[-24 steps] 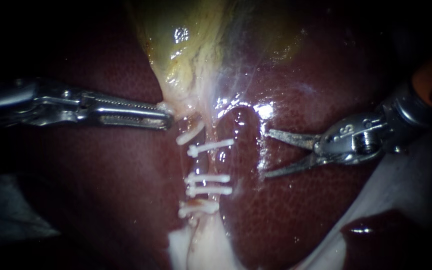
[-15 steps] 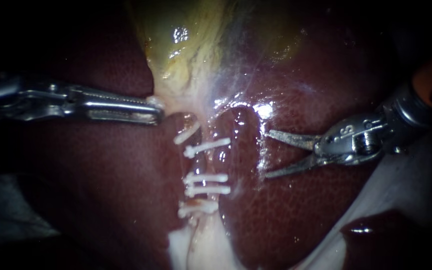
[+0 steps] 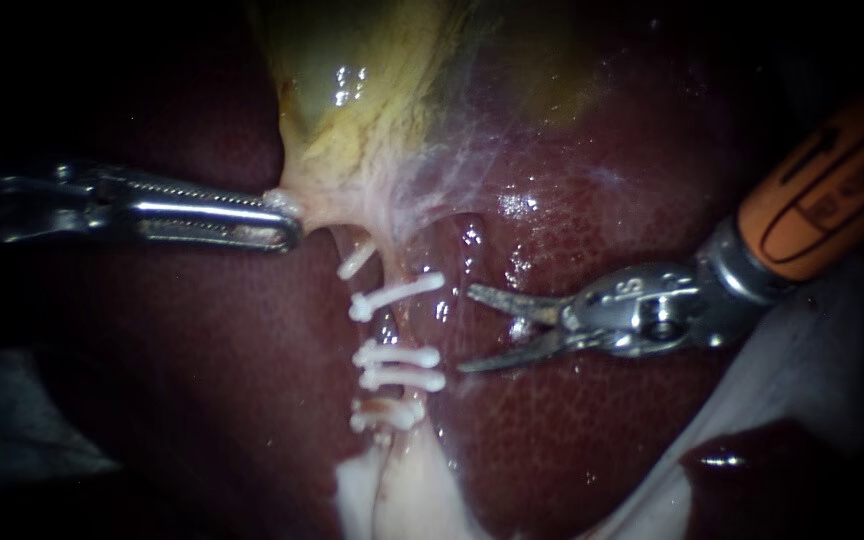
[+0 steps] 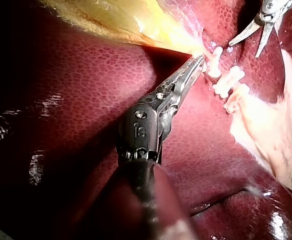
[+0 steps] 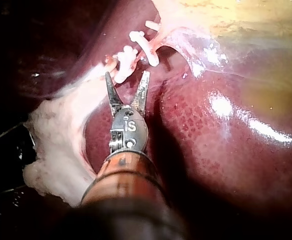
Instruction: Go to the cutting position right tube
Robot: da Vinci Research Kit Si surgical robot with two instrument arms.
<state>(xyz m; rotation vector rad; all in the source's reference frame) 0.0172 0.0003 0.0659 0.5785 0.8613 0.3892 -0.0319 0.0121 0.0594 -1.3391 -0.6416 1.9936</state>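
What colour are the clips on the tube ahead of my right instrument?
White. The clips show best in the endoscope view, against the dark red liver.

A dark red, glossy, finely speckled liver (image 3: 592,440) fills the scene. A yellow-green gallbladder (image 3: 372,90) lies on it at the far middle. Small white plastic clips (image 3: 397,355) sit stacked at the centre, with pale whitish fatty tissue (image 3: 392,500) nearer.

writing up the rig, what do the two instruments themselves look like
Left instrument: bright steel, long slim jaws with fine cross-ridges, a pinned hinge block bearing a stamped mark, then a dark shaft. Right instrument: two thin pointed grey jaws on a rounded steel hinge, also stamped, then an orange sleeve with dark printing. No cables show.
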